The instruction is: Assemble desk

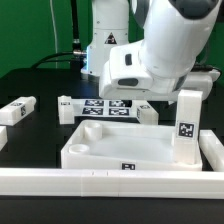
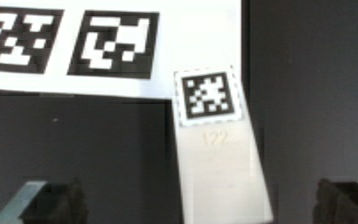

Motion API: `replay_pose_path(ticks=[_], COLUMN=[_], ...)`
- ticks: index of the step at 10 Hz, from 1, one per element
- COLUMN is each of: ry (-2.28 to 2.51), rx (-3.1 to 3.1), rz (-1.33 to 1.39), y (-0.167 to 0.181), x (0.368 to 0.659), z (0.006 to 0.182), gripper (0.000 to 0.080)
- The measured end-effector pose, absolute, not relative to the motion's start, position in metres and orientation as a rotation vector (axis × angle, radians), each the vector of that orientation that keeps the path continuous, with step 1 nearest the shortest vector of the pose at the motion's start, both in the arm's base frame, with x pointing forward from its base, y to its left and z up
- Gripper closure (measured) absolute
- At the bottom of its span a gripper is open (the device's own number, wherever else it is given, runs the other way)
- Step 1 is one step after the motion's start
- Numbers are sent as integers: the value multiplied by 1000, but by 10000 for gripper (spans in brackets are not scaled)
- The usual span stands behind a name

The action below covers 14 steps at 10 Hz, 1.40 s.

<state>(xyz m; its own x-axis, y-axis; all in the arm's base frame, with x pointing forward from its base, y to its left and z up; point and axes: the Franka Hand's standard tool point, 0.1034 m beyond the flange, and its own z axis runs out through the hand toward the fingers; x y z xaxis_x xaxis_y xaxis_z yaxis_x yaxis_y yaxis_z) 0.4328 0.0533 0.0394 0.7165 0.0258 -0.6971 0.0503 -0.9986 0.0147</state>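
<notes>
White plastic throughout: a loose leg (image 1: 18, 111) lies at the exterior view's left edge, the desk slab (image 1: 120, 150) fills the lower centre, and an upright leg (image 1: 187, 125) stands at its right corner. In the wrist view the gripper (image 2: 201, 200) hangs wide open and empty, straddling a lying leg (image 2: 217, 150) beside the marker board (image 2: 69, 82). That leg is probably light, stiff and slick; pinch its flat sides mid-length.

Robotics lab: marker board (image 1: 100, 105), black table (image 1: 30, 145).
</notes>
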Motion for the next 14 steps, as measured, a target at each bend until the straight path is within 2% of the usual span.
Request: replay_pose_path(ticks=[2,7,14], ry=[151,350,329], rx=[2831,2839,2784], rz=[-1319,-1330,-1429], y=[54,60,63], x=[426,428,416], z=[41,36,30], gripper=[150,150,150])
